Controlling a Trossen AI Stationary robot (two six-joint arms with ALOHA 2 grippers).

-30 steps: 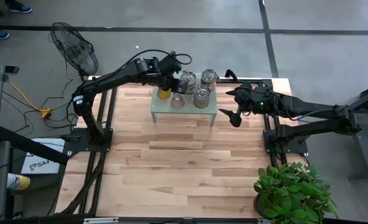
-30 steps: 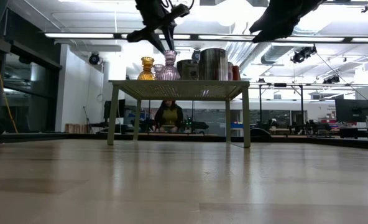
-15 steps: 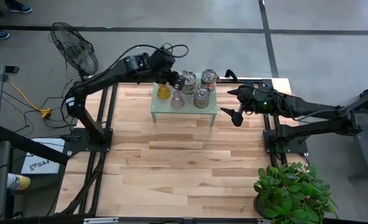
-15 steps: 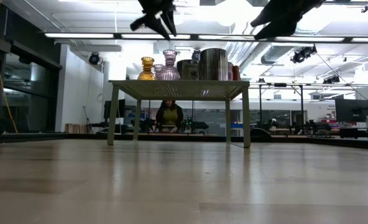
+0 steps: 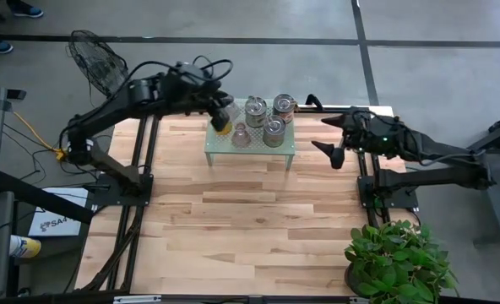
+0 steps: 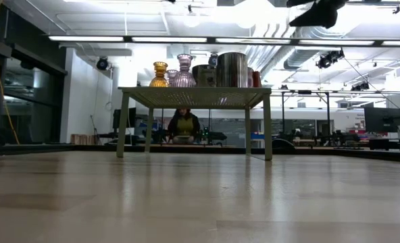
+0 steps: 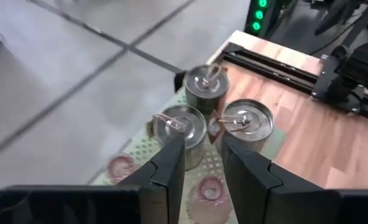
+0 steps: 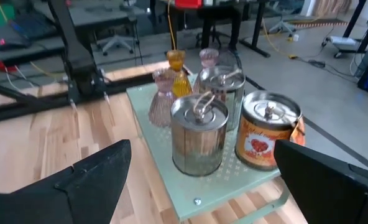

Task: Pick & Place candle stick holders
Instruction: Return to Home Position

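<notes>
The candle stick holders stand on a pale green perforated stand (image 5: 292, 152) at the table's far side. They are an amber glass one (image 5: 223, 125), two pinkish glass ones (image 5: 241, 135), two silvery cups (image 5: 255, 110) (image 5: 274, 131) and a silvery one with reddish marks (image 5: 284, 107). My left gripper (image 5: 224, 110) hangs high over the stand's left end, open by a narrow gap and empty; its wrist view (image 7: 202, 149) looks down on the cups. My right gripper (image 5: 333, 139) is wide open and empty, to the right of the stand.
A potted plant (image 5: 398, 257) stands at the table's near right corner. A fan (image 5: 102, 67) stands beyond the far left corner. Black frame rails (image 5: 136, 211) run along both table sides. A person (image 6: 184, 125) sits in the room behind the stand.
My left gripper has risen from the amber and pinkish holders, out of the top of the low view. My right gripper has moved up and toward the table's right edge, away from the stand. The holders have stayed in place.
</notes>
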